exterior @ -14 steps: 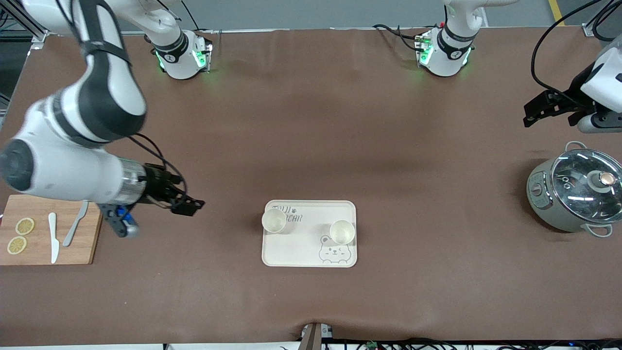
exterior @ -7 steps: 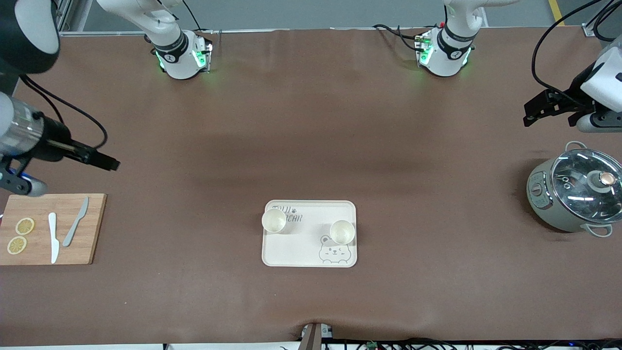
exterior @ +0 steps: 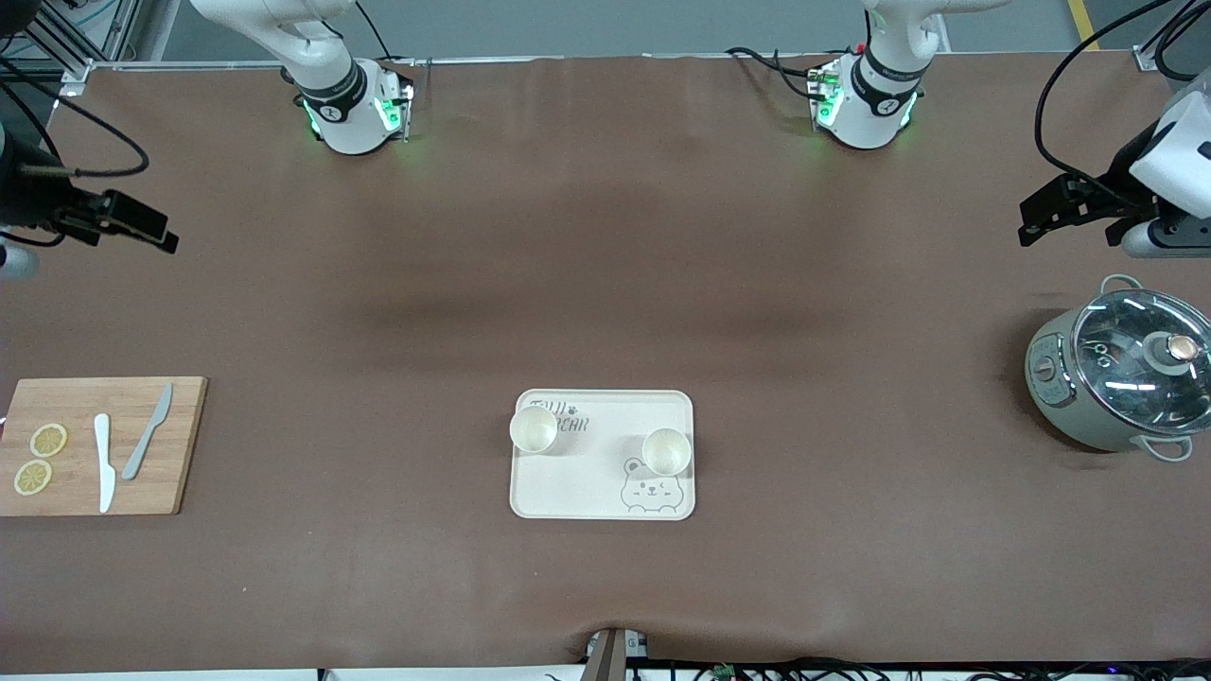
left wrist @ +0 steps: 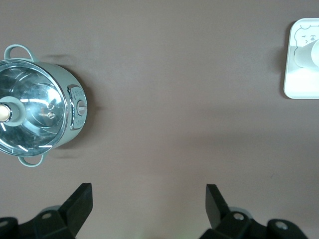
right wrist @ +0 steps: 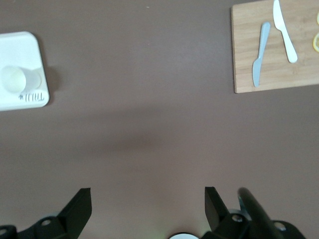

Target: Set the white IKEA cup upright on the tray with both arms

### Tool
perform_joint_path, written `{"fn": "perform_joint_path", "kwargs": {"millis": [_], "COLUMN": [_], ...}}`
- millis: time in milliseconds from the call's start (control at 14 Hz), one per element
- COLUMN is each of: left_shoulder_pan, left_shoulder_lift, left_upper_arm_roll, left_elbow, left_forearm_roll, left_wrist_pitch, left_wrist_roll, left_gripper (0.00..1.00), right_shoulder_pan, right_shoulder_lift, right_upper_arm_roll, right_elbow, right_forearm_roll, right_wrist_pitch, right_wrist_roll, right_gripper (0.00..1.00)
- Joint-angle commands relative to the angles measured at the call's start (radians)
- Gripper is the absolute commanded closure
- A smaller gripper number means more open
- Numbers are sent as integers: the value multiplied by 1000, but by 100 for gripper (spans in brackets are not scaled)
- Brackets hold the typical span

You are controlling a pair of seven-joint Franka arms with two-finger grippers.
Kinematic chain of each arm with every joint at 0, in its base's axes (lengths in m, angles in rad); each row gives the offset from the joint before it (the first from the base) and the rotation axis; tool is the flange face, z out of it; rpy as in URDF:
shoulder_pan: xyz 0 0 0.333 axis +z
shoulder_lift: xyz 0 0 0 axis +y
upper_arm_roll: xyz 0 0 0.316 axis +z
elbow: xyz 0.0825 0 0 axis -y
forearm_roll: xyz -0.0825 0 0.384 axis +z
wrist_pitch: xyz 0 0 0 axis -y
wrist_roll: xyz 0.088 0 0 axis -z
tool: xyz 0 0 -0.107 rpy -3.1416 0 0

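Note:
The cream tray with the bear drawing lies on the brown table, nearer the front camera. Two white cups stand upright on it: one at the lettered corner, one above the bear face. The tray's edge shows in the left wrist view and the right wrist view, the latter with a cup. My right gripper is open and empty, up over the table's right-arm end. My left gripper is open and empty, up over the left-arm end, above the pot.
A grey-green pot with a glass lid stands at the left arm's end. A wooden cutting board with two knives and lemon slices lies at the right arm's end, also in the right wrist view. The arm bases stand along the table's edge.
My right arm has pulled back from beside the cutting board and tray toward the table's right-arm end, rising away. The left arm, cups and tray have not moved.

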Motion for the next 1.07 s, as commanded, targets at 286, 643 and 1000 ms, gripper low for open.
{"fn": "perform_joint_path", "kwargs": {"millis": [286, 643, 1000], "left_shoulder_pan": [7, 5, 4], "left_shoulder_lift": [-8, -11, -15], "left_upper_arm_roll": [-2, -2, -5], "left_elbow": [2, 4, 1], "left_forearm_roll": [-6, -6, -6], "left_wrist_pitch": [-13, -13, -16], "left_wrist_roll": [13, 4, 0], "left_gripper": [0, 0, 0], "right_shoulder_pan": [-68, -63, -54], "right_shoulder_lift": [-30, -30, -30], "right_upper_arm_roll": [15, 19, 22], "right_elbow": [-19, -19, -15], "right_forearm_roll": [-25, -22, -31], "right_wrist_pitch": [36, 35, 36], "right_wrist_roll": [-118, -116, -118], "right_gripper": [0, 0, 0]}}
